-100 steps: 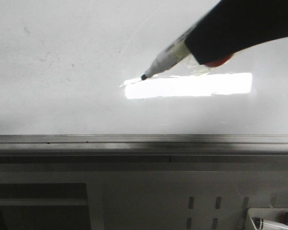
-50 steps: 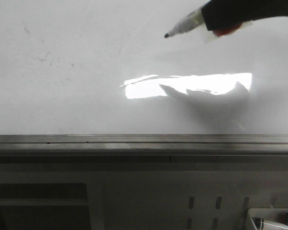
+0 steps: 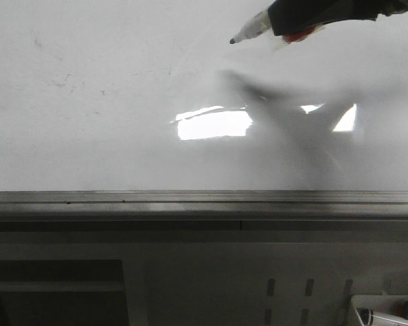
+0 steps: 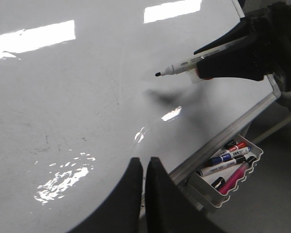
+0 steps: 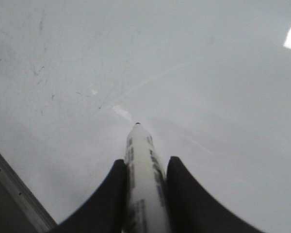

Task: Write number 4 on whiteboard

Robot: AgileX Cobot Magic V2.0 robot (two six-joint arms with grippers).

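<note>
The whiteboard (image 3: 109, 136) is glossy white with faint grey smudges and a bright light reflection; it also fills the left wrist view (image 4: 77, 97) and the right wrist view (image 5: 208, 73). No black strokes of a number 4 show on it. My right gripper (image 3: 306, 17) is shut on a white marker (image 3: 253, 28) with a black tip, held above the board near its far side; the marker also shows in the left wrist view (image 4: 184, 65) and the right wrist view (image 5: 143, 174). My left gripper (image 4: 144, 162) is shut and empty over the board's near part.
A grey metal rail (image 3: 204, 198) runs along the board's near edge. A white tray (image 4: 228, 167) with several spare markers hangs below the rail at the right; its corner shows in the front view (image 3: 387, 312).
My right gripper has carried the marker away from the bright reflection toward the board's far side, and its shadow now falls across the reflection. No mark was left.
</note>
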